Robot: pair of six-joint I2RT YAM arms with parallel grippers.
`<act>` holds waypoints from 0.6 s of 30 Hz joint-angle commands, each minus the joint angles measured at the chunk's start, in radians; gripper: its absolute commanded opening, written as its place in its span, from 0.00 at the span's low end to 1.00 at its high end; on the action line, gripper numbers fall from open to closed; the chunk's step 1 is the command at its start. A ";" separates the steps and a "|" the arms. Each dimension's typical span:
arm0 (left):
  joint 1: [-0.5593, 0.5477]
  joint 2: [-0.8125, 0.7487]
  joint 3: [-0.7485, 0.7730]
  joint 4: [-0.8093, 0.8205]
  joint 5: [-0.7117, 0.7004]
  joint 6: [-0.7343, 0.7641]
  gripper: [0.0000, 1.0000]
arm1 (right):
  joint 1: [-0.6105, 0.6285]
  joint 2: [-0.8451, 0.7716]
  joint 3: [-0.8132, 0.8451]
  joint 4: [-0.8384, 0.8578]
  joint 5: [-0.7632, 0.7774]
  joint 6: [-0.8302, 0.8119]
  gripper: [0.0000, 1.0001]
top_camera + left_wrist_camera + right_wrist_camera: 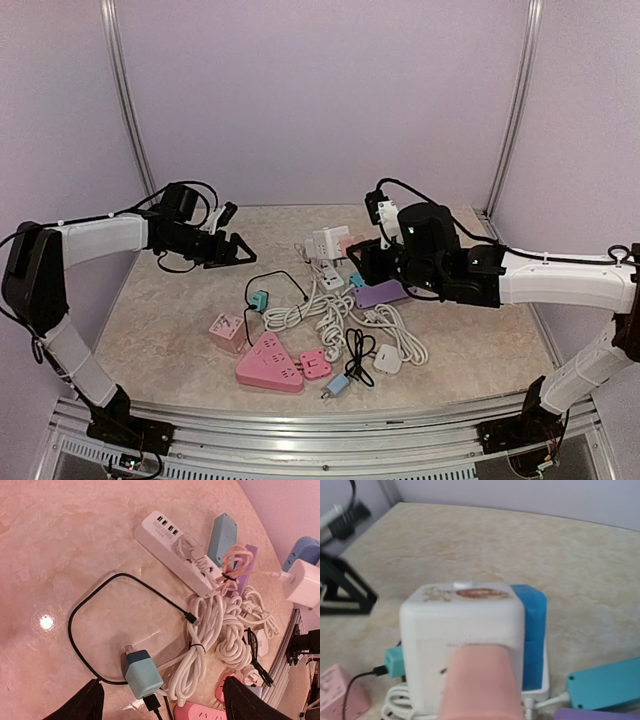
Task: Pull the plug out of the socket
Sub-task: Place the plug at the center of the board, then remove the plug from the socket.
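From above, the left fingers (236,244) hang spread wide over the bare surface (160,320) on the left. They grip nothing and are well apart from the pile of adapters. The right fingers (362,262) sit at the far side of that pile, just beside a white cube socket (328,241) with a pink plug (351,243) against its side. Whether they clasp either one cannot be told from here. Nearer the arm bases lie a teal charger (260,299), a pink cube adapter (228,332), a pink triangular power strip (268,366), a purple power strip (381,294) and coiled white cables (320,318).

In the left wrist view, the two dark fingers stand far apart at the bottom edge with nothing between them. Just beyond them the teal charger lies on the surface, and its black cable (69,627) runs out in a wide loop. Farther off are a white power strip (172,547) and a teal power strip (223,536). The white cube socket shows at the right edge.

In the right wrist view, the white cube socket fills the middle. The pink plug, blurred, sits in front of its near face at the bottom of the picture. A blue block (531,630) touches the socket's right side. The right fingers do not show here, so their grip cannot be told.
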 commanded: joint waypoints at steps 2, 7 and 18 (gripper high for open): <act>-0.008 -0.184 -0.073 0.163 0.173 0.076 0.80 | -0.062 -0.083 -0.055 0.195 -0.265 -0.046 0.00; -0.039 -0.304 -0.108 0.232 0.378 0.108 0.81 | -0.119 -0.109 -0.089 0.239 -0.512 -0.059 0.00; -0.166 -0.299 -0.035 0.053 0.457 0.238 0.77 | -0.187 -0.112 -0.055 0.229 -0.893 -0.023 0.00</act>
